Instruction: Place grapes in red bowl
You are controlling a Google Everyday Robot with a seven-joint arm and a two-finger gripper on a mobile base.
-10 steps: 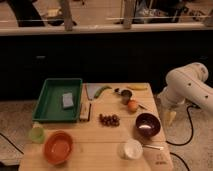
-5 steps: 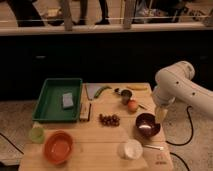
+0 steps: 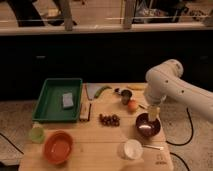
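The grapes [image 3: 109,119], a small dark red-purple bunch, lie on the wooden table near its middle. The red bowl [image 3: 58,147], orange-red with a paler inside, stands at the front left of the table and holds nothing that I can see. My white arm reaches in from the right. My gripper [image 3: 152,114] points down over the dark maroon bowl [image 3: 148,126], to the right of the grapes and apart from them. It is far from the red bowl.
A green tray [image 3: 47,102] with a grey sponge [image 3: 67,100] sits at the back left. A green cup [image 3: 36,133], a white cup [image 3: 132,149], an orange fruit [image 3: 132,106], a dark cup [image 3: 125,96], a long green vegetable [image 3: 102,91] and a brown bar [image 3: 85,112] are also on the table.
My arm has swung left from the table's right edge, and the gripper now hangs over the maroon bowl. The grapes and bowls have not moved.
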